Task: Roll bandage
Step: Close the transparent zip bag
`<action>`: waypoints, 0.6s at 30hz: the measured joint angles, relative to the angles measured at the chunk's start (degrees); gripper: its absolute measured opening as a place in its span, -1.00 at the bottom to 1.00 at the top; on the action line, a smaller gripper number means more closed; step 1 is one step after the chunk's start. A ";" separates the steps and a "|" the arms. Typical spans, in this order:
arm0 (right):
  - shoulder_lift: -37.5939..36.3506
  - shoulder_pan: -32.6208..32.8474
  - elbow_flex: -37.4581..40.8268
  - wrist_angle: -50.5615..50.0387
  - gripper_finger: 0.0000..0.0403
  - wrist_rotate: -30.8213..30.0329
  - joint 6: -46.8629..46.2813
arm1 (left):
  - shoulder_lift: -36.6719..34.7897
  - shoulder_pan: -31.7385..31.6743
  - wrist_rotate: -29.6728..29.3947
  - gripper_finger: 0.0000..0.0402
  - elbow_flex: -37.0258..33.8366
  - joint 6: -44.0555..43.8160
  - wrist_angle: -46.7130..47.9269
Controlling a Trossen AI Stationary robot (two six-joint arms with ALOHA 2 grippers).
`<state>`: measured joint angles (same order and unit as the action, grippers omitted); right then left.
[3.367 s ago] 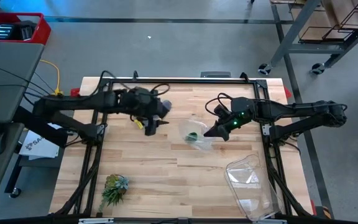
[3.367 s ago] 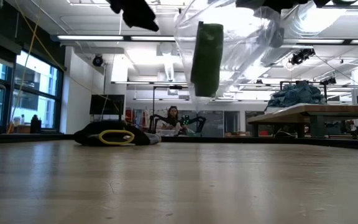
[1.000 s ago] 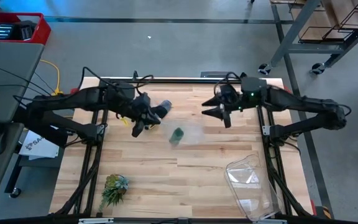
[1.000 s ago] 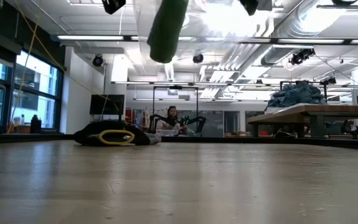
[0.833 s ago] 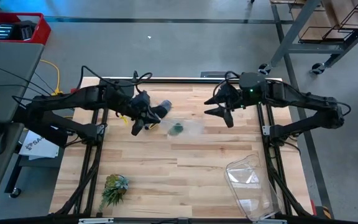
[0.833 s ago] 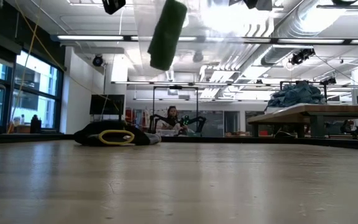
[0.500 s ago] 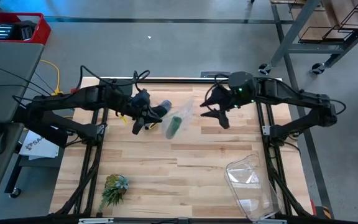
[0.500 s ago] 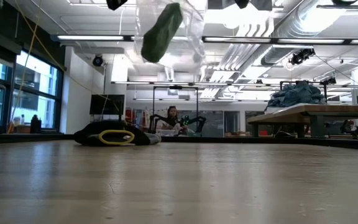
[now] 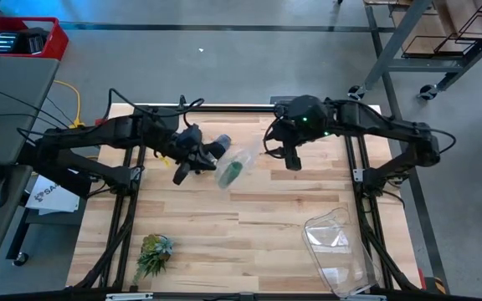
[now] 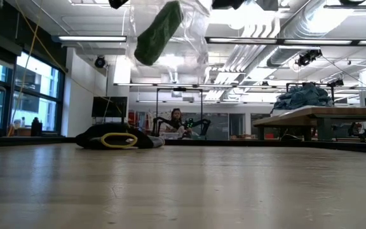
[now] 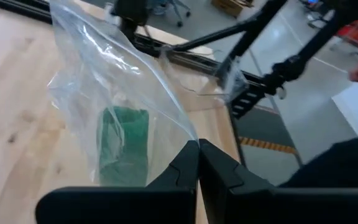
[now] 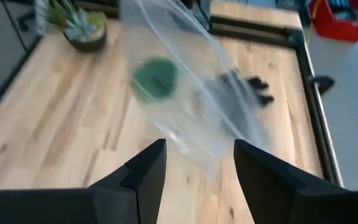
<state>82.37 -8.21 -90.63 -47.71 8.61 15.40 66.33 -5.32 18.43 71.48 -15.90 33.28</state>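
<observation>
**Two arms over the bench, bagged bandage held aloft**

Two dark arms reach in over a pale wooden slat table (image 9: 249, 226) framed by black rails. Left gripper (image 9: 192, 159) sits left of centre at the back half of the table, fingers pressed together on the edge of a clear plastic bag (image 9: 239, 160); in the left wrist view the pinch on the film is plain (image 11: 197, 152). The bag hangs off the surface, tilted, and the bandage (image 9: 232, 172) lies inside it as a rolled green cylinder, seen high above the boards in the low view (image 10: 158, 33).

Right gripper (image 9: 279, 152) hovers just beside the bag's far end, fingers partly open and holding nothing; its wrist view shows the bag (image 12: 191, 93) ahead of the parted fingers (image 12: 145, 171), apart from them.

On the table: a spiky green plant tuft (image 9: 154, 253) near the front left corner, a clear plastic container (image 9: 338, 245) at front right. A black-and-grey glove (image 10: 116, 137) with a yellow loop rests at the far edge in the low view.

Room: grey concrete floor, a red bin (image 9: 23, 38) at upper left, ceiling strip lights, tall windows, a workbench piled with blue cloth (image 10: 307, 97), a person seated far back (image 10: 176, 122).
</observation>
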 joint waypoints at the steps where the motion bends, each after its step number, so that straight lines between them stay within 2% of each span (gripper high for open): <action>1: 0.41 0.00 -0.56 -1.00 -0.10 -0.89 0.13 | -0.06 0.35 0.53 -1.00 0.00 -0.24 0.00; 5: 0.98 -0.04 -1.97 -1.78 -0.10 -3.99 1.67 | -0.37 1.72 1.33 -1.00 -0.02 0.11 2.12; 8: 0.79 -0.04 -2.93 -0.95 -0.10 -3.48 1.63 | -0.43 2.52 1.40 -1.00 -0.02 0.23 4.60; 14: 1.22 0.56 -3.48 -1.96 -0.10 5.57 -1.43 | -0.37 2.49 -1.00 -1.00 -0.07 3.20 3.74; 18: 1.90 1.28 -3.48 -1.83 -0.10 1.62 -0.35 | -0.37 2.73 -1.06 -1.00 -0.07 6.26 3.67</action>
<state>84.27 -6.93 -94.11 -49.54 10.23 15.06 65.95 -2.60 17.37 71.42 -9.64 36.95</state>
